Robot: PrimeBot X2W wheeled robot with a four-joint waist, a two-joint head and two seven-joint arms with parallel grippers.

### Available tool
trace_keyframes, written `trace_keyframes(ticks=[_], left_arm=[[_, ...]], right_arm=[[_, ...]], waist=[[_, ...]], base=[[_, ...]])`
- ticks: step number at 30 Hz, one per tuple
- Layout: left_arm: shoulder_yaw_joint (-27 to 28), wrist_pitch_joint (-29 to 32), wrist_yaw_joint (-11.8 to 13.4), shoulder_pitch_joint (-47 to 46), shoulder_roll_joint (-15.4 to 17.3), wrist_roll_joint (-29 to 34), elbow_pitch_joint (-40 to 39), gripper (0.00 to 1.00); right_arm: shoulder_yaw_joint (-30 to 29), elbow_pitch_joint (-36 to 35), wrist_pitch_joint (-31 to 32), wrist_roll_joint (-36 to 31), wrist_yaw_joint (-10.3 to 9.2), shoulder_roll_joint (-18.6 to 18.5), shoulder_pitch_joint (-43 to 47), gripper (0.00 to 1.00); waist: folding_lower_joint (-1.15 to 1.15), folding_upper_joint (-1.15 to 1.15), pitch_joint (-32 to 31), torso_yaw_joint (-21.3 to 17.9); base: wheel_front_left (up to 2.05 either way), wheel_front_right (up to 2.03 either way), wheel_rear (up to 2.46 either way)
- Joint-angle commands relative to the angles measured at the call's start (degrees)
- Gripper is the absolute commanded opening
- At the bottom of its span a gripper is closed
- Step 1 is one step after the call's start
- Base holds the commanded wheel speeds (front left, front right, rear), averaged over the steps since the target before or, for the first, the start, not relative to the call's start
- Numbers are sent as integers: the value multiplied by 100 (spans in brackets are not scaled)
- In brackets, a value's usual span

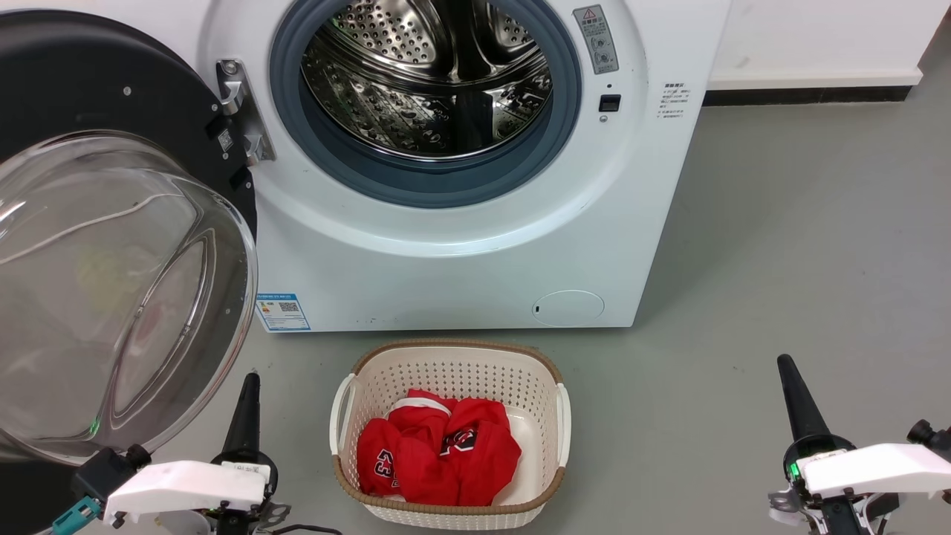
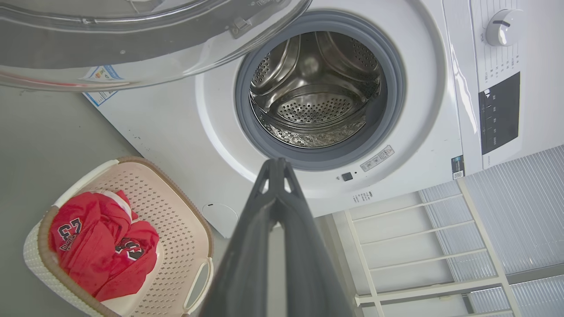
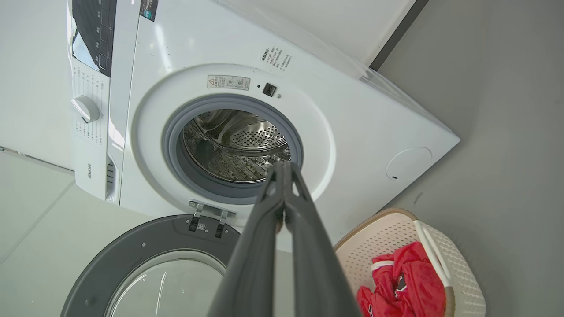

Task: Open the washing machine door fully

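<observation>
The washing machine door point(image 1: 111, 245) hangs swung wide just left of our left pincer point(image 1: 251, 380), fingers pressed together, empty. Our right pincer point(image 1: 784, 365), well apart, is likewise pressed together.

Your path to the drum point(image 1: 431, 82) is open above the basket point(image 1: 453, 346); the washing machine door point(image 1: 119, 253) crowds your left side
</observation>
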Motion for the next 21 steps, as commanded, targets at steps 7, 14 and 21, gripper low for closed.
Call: trace_keyframes(ticks=[7,14,21], left_arm=[[28,133,-30,-191,11,-549,19,0],[38,228,-36,-220,10,-931,59,0],[46,314,-39,-263,9,-1289,96,0]], right_arm=[[-59,27,129,567,1,-35,-169,0],[-95,67,222,944,1,-30,-218,0],[-130,103,310,1299,0,-23,-258,0]], waist=[[0,0,-3,2],[0,0,-5,3],[0,0,-8,4]], base=[[0,0,0],[0,0,0],[0,0,0]])
